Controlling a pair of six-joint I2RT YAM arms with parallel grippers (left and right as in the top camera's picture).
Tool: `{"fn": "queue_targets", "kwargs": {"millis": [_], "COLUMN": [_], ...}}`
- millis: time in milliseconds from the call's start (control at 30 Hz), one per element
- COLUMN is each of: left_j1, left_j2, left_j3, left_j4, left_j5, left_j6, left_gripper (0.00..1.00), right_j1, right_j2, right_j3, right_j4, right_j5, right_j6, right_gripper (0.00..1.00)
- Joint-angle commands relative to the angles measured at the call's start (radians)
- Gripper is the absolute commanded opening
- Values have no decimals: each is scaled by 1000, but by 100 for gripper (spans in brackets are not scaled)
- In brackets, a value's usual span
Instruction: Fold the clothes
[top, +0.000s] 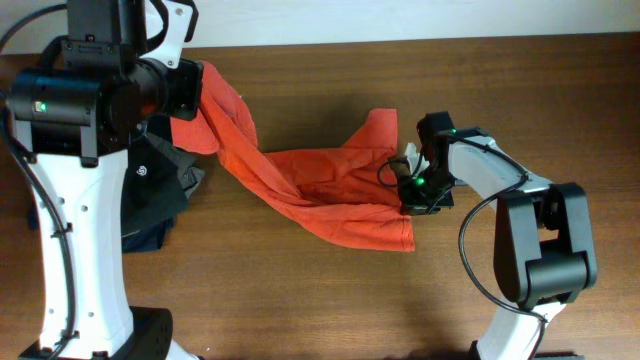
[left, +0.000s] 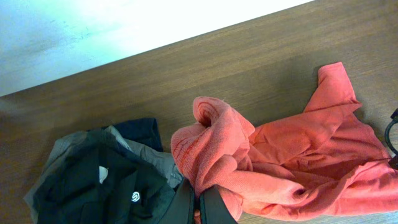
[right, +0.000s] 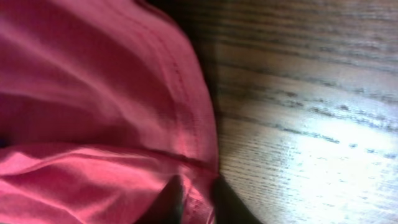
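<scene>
Brown wooden table (top: 300, 300), bright pale backdrop (left: 93, 37)

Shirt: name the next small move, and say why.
Probably close the right gripper fully on the hem of the shirt: it straddles that edge, while the left gripper pinches the other end.

Left gripper (left: 198, 202) raised, right gripper (right: 202, 202) low; only the left clamped on shirt (left: 280, 155)
</scene>
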Motion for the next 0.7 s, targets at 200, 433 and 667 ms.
{"fn": "queue_targets", "kwargs": {"millis": [200, 433, 667], "left_j1": [1, 1, 2], "left_j2": [-28, -29, -29], "left_j3": [9, 9, 9], "left_j4": [6, 11, 18], "left_j5": [7, 7, 7], "left_j6": [-15, -14, -7], "left_gripper": [0, 1, 1], "right_j1": [3, 2, -47], "right_j2": [-123, -431, -638], "right_j3": [31, 69, 75], "right_j4": [-29, -115, -156], "right_j5": [14, 129, 276], "right_j6": [-15, -13, 104], "right_gripper": [4, 6, 5]}}
